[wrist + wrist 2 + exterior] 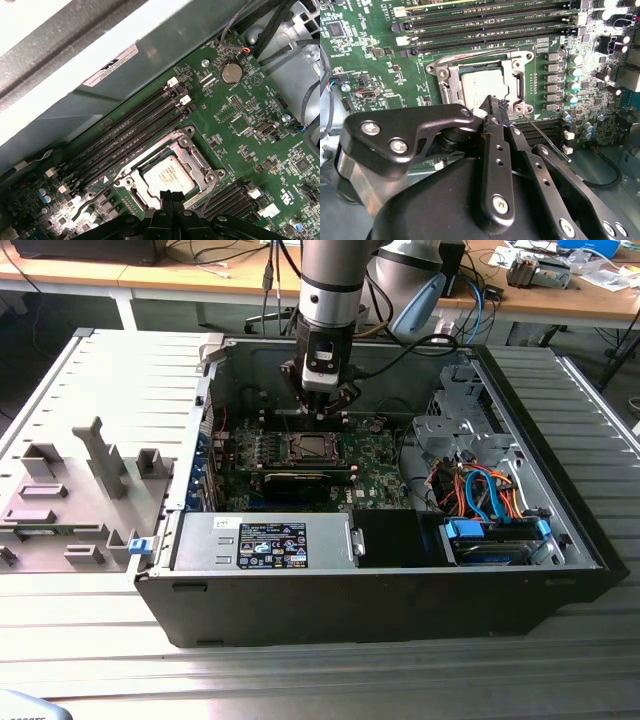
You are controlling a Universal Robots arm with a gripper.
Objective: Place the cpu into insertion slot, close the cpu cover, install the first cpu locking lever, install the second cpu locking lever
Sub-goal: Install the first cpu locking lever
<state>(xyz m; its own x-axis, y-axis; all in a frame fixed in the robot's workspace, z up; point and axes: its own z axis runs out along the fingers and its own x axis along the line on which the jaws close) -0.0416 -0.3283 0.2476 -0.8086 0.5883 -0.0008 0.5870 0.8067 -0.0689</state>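
Tool (495, 107) fingers pressed together (gripping nothing) hover at the cpu cover (512, 67), over the cpu (482, 85).

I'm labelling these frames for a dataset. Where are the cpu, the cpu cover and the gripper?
cpu (172, 175): first wrist view, on its silver-grey face.
cpu cover (196, 156): first wrist view, on the frame's side bar beside the chip.
gripper (496, 107): second wrist view, at its tip over the socket's edge.

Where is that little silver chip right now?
In both wrist views the chip lies in its socket on the green board, under the metal frame, just ahead of the pincer.
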